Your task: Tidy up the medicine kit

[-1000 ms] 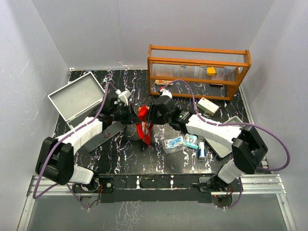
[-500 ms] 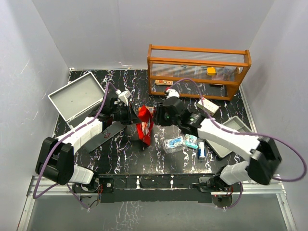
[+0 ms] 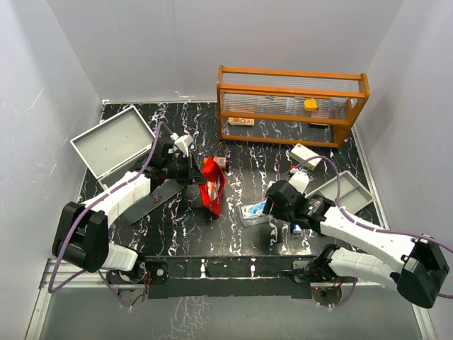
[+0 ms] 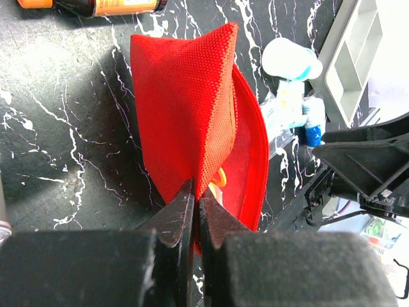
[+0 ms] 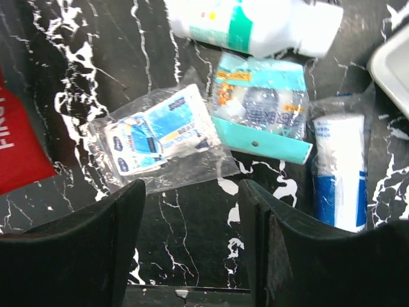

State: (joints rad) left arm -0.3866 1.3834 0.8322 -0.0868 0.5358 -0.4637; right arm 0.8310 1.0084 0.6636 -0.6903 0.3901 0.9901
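Note:
A light-grey case lies open at the far left of the table. My left gripper (image 3: 195,172) (image 4: 197,211) is shut on the edge of a red fabric pouch (image 3: 212,184) (image 4: 185,109), holding its zipped mouth open; something orange and white shows inside. My right gripper (image 3: 272,205) (image 5: 192,204) is open, with nothing between its fingers. It hovers just near of a clear bag of blue packets (image 3: 255,211) (image 5: 156,131).
Beside the bag lie a teal-edged packet (image 5: 262,109), a white bottle (image 5: 249,25) and a blue-white tube (image 5: 339,173). A grey divided tray (image 3: 343,191), a white box (image 3: 306,156) and a wooden shelf (image 3: 291,103) stand right and back. An amber bottle (image 4: 96,6) lies behind the pouch.
My right arm has drawn back from the red pouch to the near right, over the packets, and its jaws have opened wider. The left gripper and pouch have stayed put.

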